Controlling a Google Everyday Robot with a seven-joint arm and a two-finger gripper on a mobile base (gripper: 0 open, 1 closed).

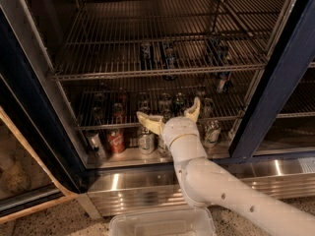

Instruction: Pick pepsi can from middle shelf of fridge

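The fridge stands open, with a dark navy frame and wire racks. Three dark-blue pepsi cans stand towards the back of the lower shelf, a chrome wire rack. My gripper is open and empty. Its pale fingers are spread wide in front of the lower rack's front rail. It is below the upper shelf and well in front of the pepsi cans. Several dark cans stand on the lower rack just behind the gripper.
A red can and pale cans stand on the fridge floor beside my wrist. The stainless kick plate is below. A clear plastic bin lies on the floor. The open door's edge is at the left.
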